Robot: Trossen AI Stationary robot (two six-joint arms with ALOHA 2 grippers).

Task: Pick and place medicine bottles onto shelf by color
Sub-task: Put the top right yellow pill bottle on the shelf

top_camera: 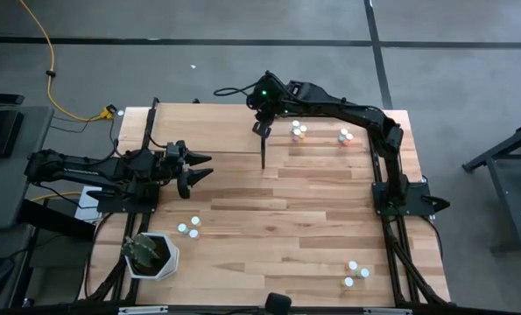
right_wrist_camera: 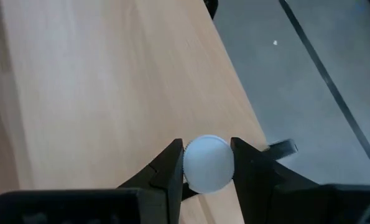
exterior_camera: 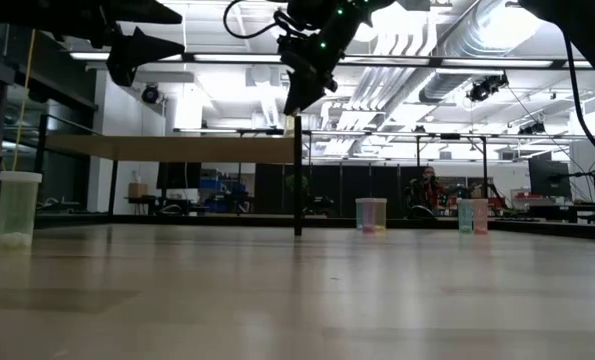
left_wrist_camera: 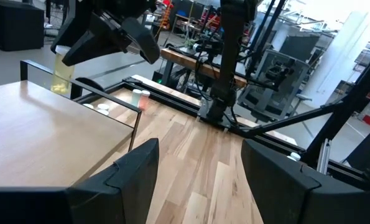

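Note:
The shelf (top_camera: pixel 190 129) is a light-wood board on black posts at the table's far left. My right gripper (top_camera: pixel 261 122) is over the shelf's far right corner, shut on a white-capped, yellowish medicine bottle (right_wrist_camera: pixel 206 163), which also shows in the left wrist view (left_wrist_camera: pixel 63 74). My left gripper (top_camera: pixel 195 171) is open and empty, above the table near the shelf's near edge. More bottles stand on the table: two groups (top_camera: pixel 299 131) (top_camera: pixel 345 136) at the far side, three at the near left, and a group (top_camera: pixel 356 273) at the near right. My right gripper pinches the bottle's white cap (right_wrist_camera: pixel 204 149) between its two fingers, one on either side. The fingers come from above, pointing down. The bottle hangs upright below them over the shelf's corner (left_wrist_camera: pixel 79 93). I cannot tell whether its bottom touches the board.
A white pot with a green plant (top_camera: pixel 151 254) stands at the table's near left corner. The shelf's black post (exterior_camera: pixel 298 180) stands below my right gripper. Bare plank tabletop (top_camera: pixel 286 219) lies in the middle.

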